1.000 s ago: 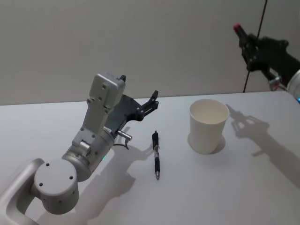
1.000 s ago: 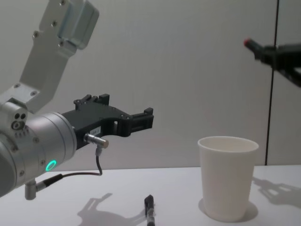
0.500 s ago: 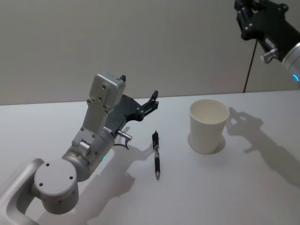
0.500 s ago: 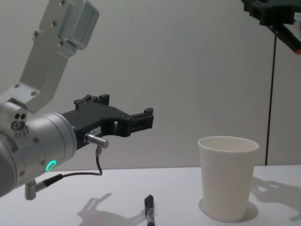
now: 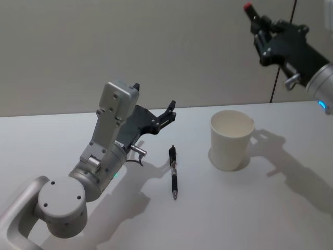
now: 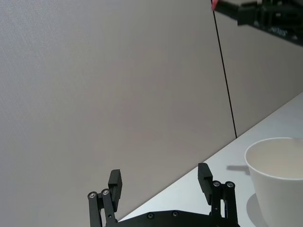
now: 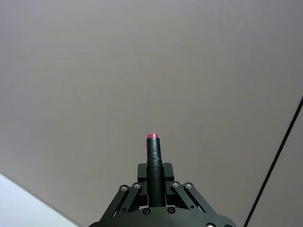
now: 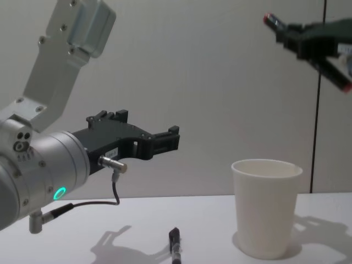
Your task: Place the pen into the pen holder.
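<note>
We see right gripper [image 5: 265, 40] pinching the red-tipped pen [image 5: 253, 14] high up by the cup [image 5: 230, 140] toward the table's [image 5: 260, 219] far edge, left gripper [image 6: 160, 176] spread, idle over its left side; a tilted drop could clip the rim, toppling it.

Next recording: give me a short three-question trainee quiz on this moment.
1. True or false: the white paper cup already holds a pen.
2. What does the raised right gripper grip? A) a red-tipped pen B) the cup C) nothing
3. Fill in: the left gripper, hovering by the black pen on the table, is ____ (open/shut).
Key: 1 false; 2 A; 3 open
</note>
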`<state>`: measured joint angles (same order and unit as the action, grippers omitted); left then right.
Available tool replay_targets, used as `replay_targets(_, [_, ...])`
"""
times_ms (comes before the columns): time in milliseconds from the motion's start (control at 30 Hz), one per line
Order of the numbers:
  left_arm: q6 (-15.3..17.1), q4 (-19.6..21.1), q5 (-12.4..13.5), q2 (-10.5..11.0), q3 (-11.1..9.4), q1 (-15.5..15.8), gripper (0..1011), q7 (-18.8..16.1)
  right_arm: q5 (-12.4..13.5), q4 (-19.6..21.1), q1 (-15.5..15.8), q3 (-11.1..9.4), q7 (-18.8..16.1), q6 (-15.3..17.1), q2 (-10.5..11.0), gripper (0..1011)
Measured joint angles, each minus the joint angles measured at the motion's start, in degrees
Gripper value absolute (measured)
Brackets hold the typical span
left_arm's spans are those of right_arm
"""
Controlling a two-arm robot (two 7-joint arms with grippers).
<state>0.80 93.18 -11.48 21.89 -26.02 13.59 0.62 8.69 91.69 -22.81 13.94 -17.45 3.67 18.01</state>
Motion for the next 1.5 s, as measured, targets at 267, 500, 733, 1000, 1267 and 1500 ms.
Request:
replay_targets(267, [0.0, 0.0, 0.0, 0.0, 0.0, 0.0, 1001, 0.0, -0.4, 0.3, 2.5, 1.2, -0.9, 0.9, 0.2, 185])
replay_targets(500, [0.0, 0.0, 0.0, 0.0, 0.0, 0.0, 1001, 0.0, -0.4, 0.3, 3.7, 2.3, -1.3, -0.4, -0.4, 185])
replay_targets(733, [0.0, 0.0, 0.0, 0.0, 0.0, 0.0, 1001, 0.0, 0.6, -0.2, 3.7, 2.9, -1.1, -2.6, -1.4, 185])
replay_targets(1000, [0.0, 0.0, 0.0, 0.0, 0.0, 0.0, 1001, 0.0, 0.0, -2.2, 3.3, 3.6, -1.1, -4.7, -2.4, 185])
replay_targets(1267, [0.0, 0.0, 0.0, 0.0, 0.0, 0.0, 1001, 0.0, -1.0, -4.8, 3.0, 4.3, -0.8, -7.0, -3.3, 185])
replay_targets(1500, [0.0, 0.0, 0.0, 0.0, 0.0, 0.0, 1001, 0.0, -0.9, -7.1, 2.8, 5.0, -0.5, -8.7, -4.3, 185])
